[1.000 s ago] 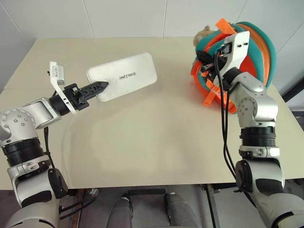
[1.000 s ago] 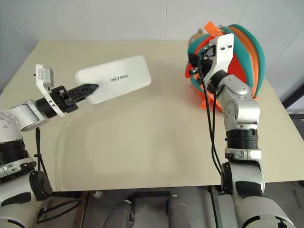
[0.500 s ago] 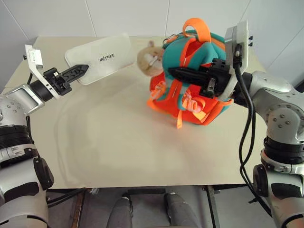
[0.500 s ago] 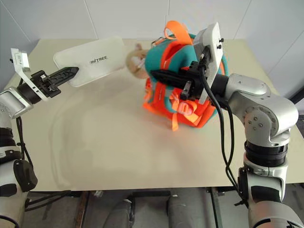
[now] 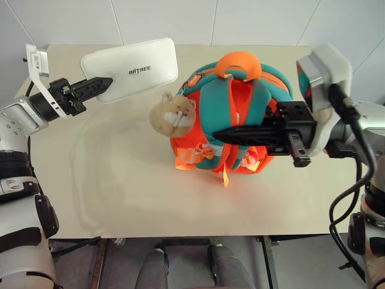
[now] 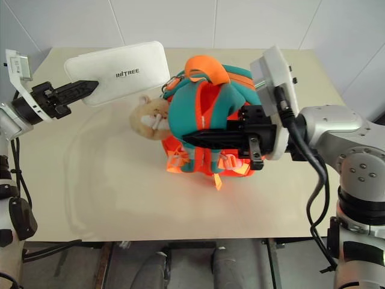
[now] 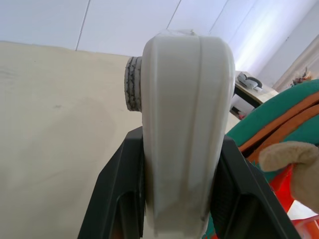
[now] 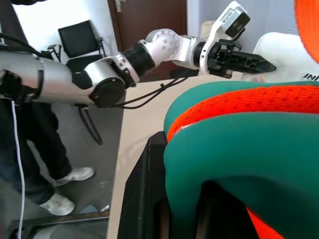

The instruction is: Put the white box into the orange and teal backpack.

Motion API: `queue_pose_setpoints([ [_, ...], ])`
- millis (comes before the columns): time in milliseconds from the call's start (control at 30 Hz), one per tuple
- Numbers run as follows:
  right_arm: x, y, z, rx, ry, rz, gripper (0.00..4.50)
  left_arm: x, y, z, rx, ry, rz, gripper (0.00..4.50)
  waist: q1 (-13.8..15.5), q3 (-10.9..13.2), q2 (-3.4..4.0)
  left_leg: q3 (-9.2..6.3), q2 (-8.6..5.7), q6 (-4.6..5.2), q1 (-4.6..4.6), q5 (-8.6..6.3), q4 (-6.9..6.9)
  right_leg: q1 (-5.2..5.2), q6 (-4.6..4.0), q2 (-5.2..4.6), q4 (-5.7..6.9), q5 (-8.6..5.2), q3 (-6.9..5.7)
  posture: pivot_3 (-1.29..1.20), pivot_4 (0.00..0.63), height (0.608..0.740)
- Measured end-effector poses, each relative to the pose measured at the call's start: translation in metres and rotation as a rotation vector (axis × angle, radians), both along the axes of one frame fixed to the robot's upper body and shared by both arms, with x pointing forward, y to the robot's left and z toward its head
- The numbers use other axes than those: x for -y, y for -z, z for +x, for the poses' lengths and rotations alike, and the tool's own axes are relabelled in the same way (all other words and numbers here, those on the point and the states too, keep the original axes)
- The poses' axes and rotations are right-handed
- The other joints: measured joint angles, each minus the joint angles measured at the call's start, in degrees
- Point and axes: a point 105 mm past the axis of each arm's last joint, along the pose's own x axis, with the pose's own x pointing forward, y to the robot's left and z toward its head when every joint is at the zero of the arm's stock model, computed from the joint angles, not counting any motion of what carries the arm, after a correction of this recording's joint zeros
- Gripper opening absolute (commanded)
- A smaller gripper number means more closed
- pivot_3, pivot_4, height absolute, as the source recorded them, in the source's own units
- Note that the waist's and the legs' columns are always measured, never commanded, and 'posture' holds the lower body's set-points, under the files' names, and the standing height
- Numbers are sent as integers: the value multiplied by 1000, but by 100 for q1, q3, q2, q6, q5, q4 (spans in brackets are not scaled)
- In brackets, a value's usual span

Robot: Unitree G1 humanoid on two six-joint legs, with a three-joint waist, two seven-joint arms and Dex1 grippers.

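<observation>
The white box [image 5: 132, 69] hangs above the table's far left, held by one end in my left gripper [image 5: 106, 82], which is shut on it. In the left wrist view the box [image 7: 184, 124] sits edge-on between the two black fingers [image 7: 122, 194]. The orange and teal backpack [image 5: 207, 102] stands mid-table with its tan plush hamster [image 5: 172, 113] facing the box. My right gripper [image 5: 221, 133] reaches in from the right and is shut on a teal and orange strap [image 8: 239, 149] of the backpack.
The beige table [image 5: 150, 192] has bare surface in front of and to the left of the backpack. In the right wrist view a person's legs [image 8: 30, 149] and a black chair [image 8: 82, 42] stand beyond the table's left side.
My right gripper has dragged the backpack from the far right corner to the middle of the table. The left gripper has lifted the box higher and further left.
</observation>
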Motion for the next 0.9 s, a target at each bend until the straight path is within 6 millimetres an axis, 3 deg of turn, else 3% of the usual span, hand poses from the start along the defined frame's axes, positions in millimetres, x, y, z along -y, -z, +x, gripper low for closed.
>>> queue_pose_setpoints([
  [133, 6, 5, -5, -8, -21, -42, 0, 4, -1, -4, 36, 52, 31, 1246, 42, 0, 0, 0, 0, 1, 0, 0, 2, 0, 0, 0, -1, 0, 0, 0, 150, 740],
  [333, 19, 23, 6, -8, 48, -80, 0, 5, -4, -24, 156, 148, 118, 1246, 86, 0, 0, 5, 0, 2, -1, -1, 11, -1, 0, 1, 5, 0, 2, 0, 150, 740],
  [700, 27, 35, 14, -31, 94, -91, 0, 9, -35, -71, 368, 282, 130, 1246, 96, 0, 0, 4, 2, 3, 2, -1, 43, 4, -2, 1, 30, -1, 3, 0, 150, 740],
  [900, 30, 35, 19, -28, 116, -89, 0, 13, -13, -77, 287, 326, 157, 1246, 92, 0, -1, 4, 3, 4, 6, -1, 47, 10, -3, 2, 31, -1, 3, 0, 150, 740],
])
